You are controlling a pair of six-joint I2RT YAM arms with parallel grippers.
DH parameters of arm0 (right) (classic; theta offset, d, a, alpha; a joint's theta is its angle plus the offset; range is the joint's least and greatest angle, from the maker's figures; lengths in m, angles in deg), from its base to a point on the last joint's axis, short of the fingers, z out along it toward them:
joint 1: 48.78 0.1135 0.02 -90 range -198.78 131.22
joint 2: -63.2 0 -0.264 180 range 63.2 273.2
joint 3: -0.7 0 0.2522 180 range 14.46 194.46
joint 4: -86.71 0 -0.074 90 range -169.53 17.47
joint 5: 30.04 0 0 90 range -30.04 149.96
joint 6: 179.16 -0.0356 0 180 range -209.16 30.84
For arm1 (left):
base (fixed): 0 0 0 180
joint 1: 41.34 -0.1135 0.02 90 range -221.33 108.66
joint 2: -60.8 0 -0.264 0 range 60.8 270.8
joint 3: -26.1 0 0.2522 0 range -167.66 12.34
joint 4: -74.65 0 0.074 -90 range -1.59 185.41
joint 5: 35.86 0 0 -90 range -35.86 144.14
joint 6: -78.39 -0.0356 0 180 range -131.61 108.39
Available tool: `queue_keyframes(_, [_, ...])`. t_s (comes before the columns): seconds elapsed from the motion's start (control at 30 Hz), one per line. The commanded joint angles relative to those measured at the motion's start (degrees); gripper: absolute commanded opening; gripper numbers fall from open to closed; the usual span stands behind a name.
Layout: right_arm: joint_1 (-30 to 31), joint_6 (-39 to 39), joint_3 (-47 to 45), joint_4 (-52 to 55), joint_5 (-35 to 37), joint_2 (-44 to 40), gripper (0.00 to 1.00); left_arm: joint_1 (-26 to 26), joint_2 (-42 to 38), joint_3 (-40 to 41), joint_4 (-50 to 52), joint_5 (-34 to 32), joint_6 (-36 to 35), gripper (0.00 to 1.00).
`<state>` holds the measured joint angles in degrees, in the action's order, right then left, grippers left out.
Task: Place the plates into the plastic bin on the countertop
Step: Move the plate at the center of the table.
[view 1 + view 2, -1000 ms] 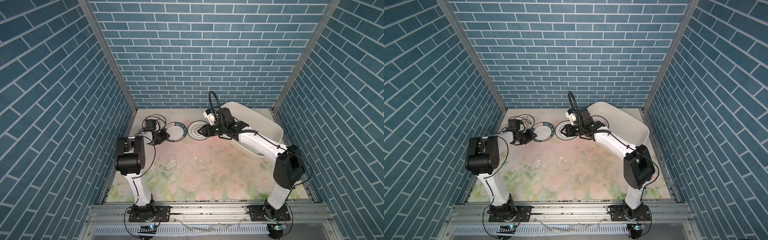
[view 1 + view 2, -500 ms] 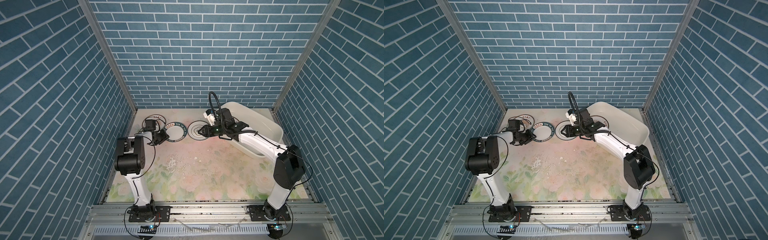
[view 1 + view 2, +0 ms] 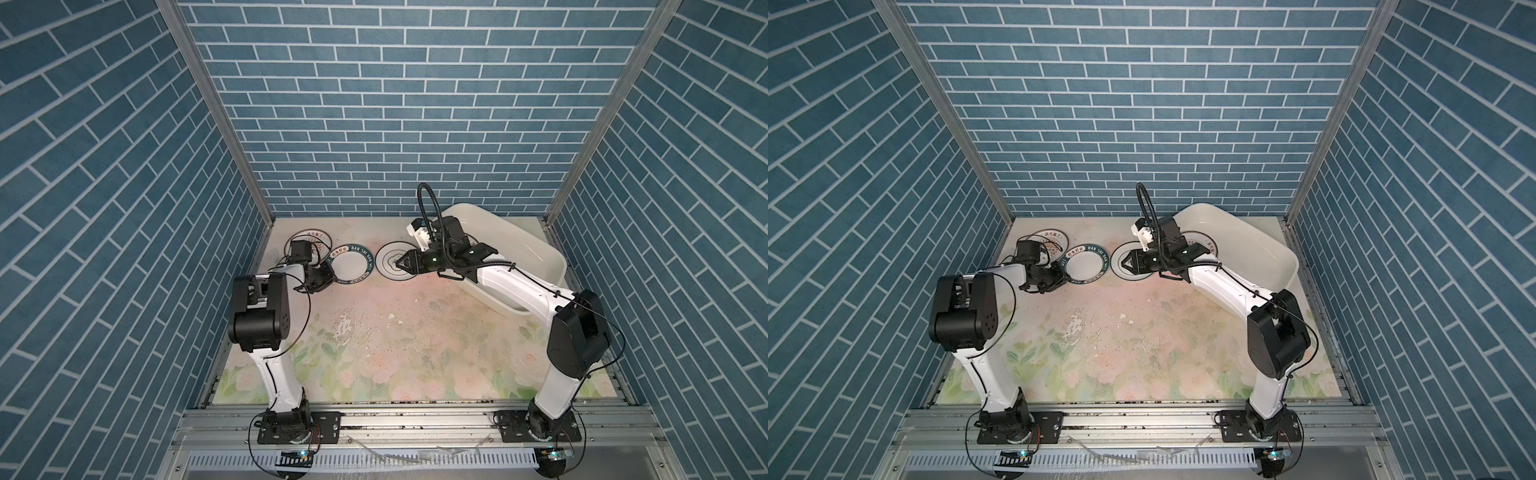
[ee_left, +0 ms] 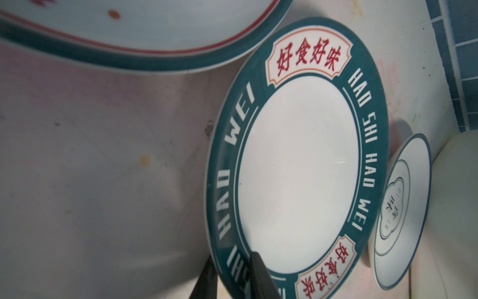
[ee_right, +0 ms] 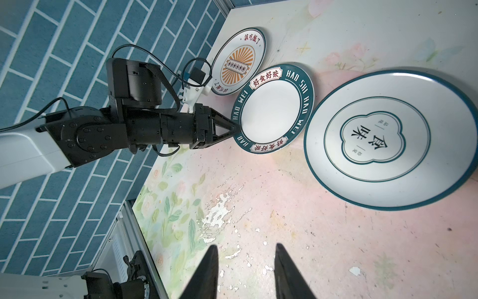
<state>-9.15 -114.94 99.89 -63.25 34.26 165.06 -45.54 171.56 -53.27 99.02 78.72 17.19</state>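
Observation:
My left gripper [image 4: 232, 261] is shut on the rim of the green lettered plate [image 3: 351, 264], one finger above the rim and one below, at the plate's near left edge on the countertop [image 3: 395, 332]. The sunburst plate [image 5: 238, 60] lies behind it in the far left corner, partly hidden by the left wrist in both top views. The quatrefoil plate [image 3: 388, 259] lies flat just left of the plastic bin [image 3: 519, 245]. My right gripper [image 5: 247, 247] hangs open and empty, its tips over that plate's near edge. Another plate [image 3: 1202, 239] lies inside the bin.
The blue brick walls close in on the left, back and right. The right forearm [image 3: 511, 286] crosses over the bin's near left corner. Worn, flaking patches [image 3: 347, 328] mark the middle of the countertop. A metal rail [image 3: 415, 419] runs along the front edge.

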Motion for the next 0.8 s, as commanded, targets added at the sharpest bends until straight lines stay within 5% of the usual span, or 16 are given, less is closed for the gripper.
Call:
queue_keyframes(0.0, [-0.1,-1.6,-0.4,-1.1,-0.1,-1.9,0.37,-0.1,-2.0,1.7,3.1,-1.2,0.0,0.24])
queue_keyframes(0.77, [0.0,-1.6,-0.8,-1.2,-0.4,-2.5,0.37,-0.1,-11.9,12.7,5.2,-3.0,-1.4,0.24])
